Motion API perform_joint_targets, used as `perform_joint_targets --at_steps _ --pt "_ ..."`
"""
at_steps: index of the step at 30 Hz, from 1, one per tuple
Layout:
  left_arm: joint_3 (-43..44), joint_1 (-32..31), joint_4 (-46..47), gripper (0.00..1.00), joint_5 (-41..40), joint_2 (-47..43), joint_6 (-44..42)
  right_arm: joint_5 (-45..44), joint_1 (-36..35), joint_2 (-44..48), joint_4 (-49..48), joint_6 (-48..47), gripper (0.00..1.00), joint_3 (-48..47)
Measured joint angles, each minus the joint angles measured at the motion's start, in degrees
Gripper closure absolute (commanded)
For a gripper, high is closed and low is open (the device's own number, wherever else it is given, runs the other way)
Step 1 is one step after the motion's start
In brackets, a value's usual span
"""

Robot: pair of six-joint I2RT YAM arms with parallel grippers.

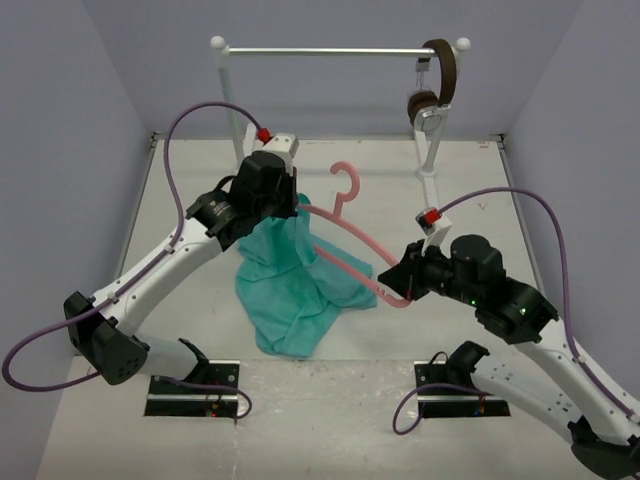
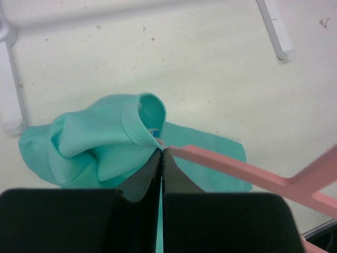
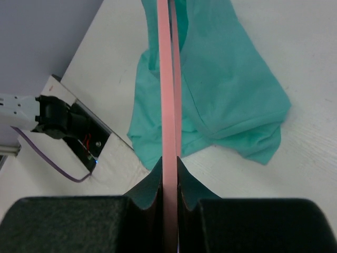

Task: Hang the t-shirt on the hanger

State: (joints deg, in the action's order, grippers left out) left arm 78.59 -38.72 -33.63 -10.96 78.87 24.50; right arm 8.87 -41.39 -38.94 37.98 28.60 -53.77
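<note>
Left claw [image 2: 160, 154] shut tight, pinching t-shirt [image 1: 290, 280] near collar, lifted; rest of fabric sags onto desk [image 1: 470, 180]. Right claw [image 3: 169, 161] clamped narrow on hanger [image 3: 166, 79] at outer corner, far arm reaching collar beside left claw. Step, likely: thread hanger arm into neck opening. Hold collar taut and open, feed hanger along own line, slowly, watch for snagged folds.

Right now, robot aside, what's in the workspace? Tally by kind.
t-shirt: 1
hanger: 1
headphones: 1
clothes rail: 1
Total: 4
</note>
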Motion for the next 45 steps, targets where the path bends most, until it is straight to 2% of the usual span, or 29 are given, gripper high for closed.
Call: perform_joint_targets --at_steps 8,12,16,22,26,30,37,42,45 --pt "1.5 0.0 -4.8 1.0 -3.7 0.0 -0.7 5.6 -0.1 5.5 -0.8 -2.3 1.0 7.9" --pt "0.6 0.0 -4.9 1.0 1.2 -0.6 -1.9 6.0 -0.2 6.5 -3.8 -1.4 1.0 8.5" --pt "-2.3 0.2 -4.5 1.0 7.2 -4.5 -3.2 5.1 -0.4 3.3 -8.4 1.9 1.0 9.6" --pt "-2.7 -0.6 -5.2 1.0 14.0 -11.2 -4.2 -3.2 -0.5 -4.5 -15.9 5.8 1.0 9.7" --pt "-1.1 -0.7 -7.4 1.0 10.6 -13.2 -4.1 -11.7 -0.8 -1.9 -16.2 8.6 1.0 10.7" --pt "0.0 -0.7 -8.6 1.0 4.2 -13.0 -4.1 -15.6 -1.1 4.9 -16.1 9.7 1.0 12.0" --pt "0.3 -0.7 -8.8 1.0 -0.4 -5.9 -3.9 -13.3 -1.4 6.9 -15.5 8.3 1.0 11.8" --pt "0.3 -0.7 -8.4 1.0 2.6 -2.8 -3.7 -9.6 -1.4 5.7 -15.1 4.6 1.0 12.1" --pt "0.5 -0.9 -6.6 1.0 6.8 -3.1 -3.5 -6.3 -1.5 1.6 -15.9 2.0 1.0 11.3"
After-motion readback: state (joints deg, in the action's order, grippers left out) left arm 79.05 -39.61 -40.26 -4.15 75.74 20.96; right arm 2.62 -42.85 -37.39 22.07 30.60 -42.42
